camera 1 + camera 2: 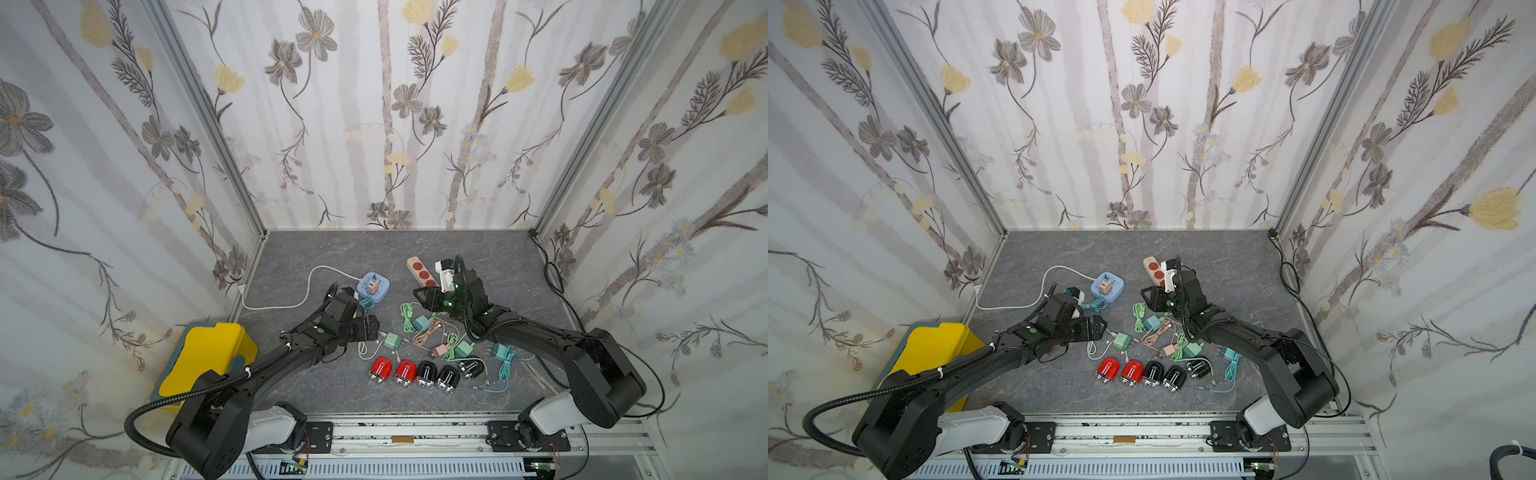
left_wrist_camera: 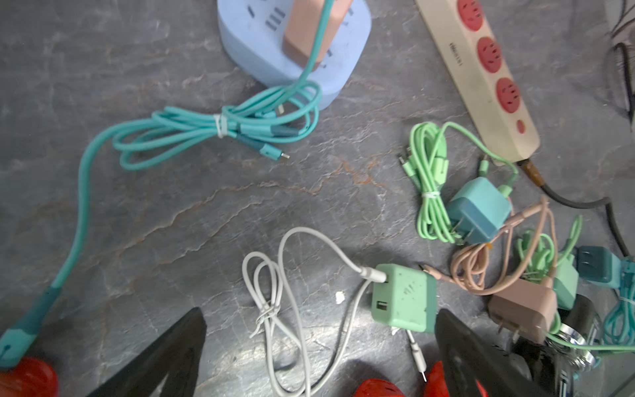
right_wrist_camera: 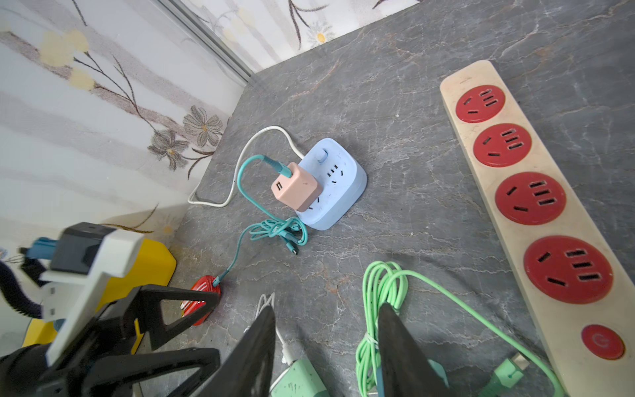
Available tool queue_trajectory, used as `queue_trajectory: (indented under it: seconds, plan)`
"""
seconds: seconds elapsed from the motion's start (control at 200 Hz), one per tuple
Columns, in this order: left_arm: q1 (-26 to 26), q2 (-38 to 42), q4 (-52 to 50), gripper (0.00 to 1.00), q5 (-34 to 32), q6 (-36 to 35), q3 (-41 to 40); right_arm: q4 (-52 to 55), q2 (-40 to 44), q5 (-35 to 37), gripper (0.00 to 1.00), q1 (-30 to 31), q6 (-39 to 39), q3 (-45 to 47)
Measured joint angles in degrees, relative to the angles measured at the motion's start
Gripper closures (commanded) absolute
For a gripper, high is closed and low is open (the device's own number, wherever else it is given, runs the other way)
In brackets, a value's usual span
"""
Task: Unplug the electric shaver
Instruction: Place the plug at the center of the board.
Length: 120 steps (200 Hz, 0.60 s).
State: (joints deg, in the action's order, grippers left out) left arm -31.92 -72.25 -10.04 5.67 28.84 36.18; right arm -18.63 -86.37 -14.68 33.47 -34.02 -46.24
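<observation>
Unplugging not yet done: red shaver point(image 3: 201, 284) lies on bench point(image 3: 395, 137) about seven o'clock from blue socket cube point(image 3: 343, 192), teal cable point(image 2: 81, 192) seated in its end. Left tool point(image 2: 321, 311) spread wide, empty, just beside it; right tool point(image 3: 327, 306) part-spread, empty. Next, likely: brace body, pinch plug point(image 2: 17, 338), pull straight. Shaver small, rounded, ribbed red shell.

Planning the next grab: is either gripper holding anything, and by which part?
Nothing is held. The left gripper stands wide open over the white cable; the right gripper is open too, gripping nothing.
</observation>
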Motion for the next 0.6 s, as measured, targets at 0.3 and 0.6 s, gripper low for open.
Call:
queue_trajectory:
  seconds: [0.3,0.6]
  plan:
    - [-0.59,-6.62,5.38,0.0,5.53,4.28,-3.08,1.42,-0.33,-0.07,0.51,0.63,1.09,-0.5]
    - [-3.28,-11.1,14.8,0.0,13.53,6.27,-2.43,1.7,-0.59,-0.24,0.5,0.79,1.6,-0.81]
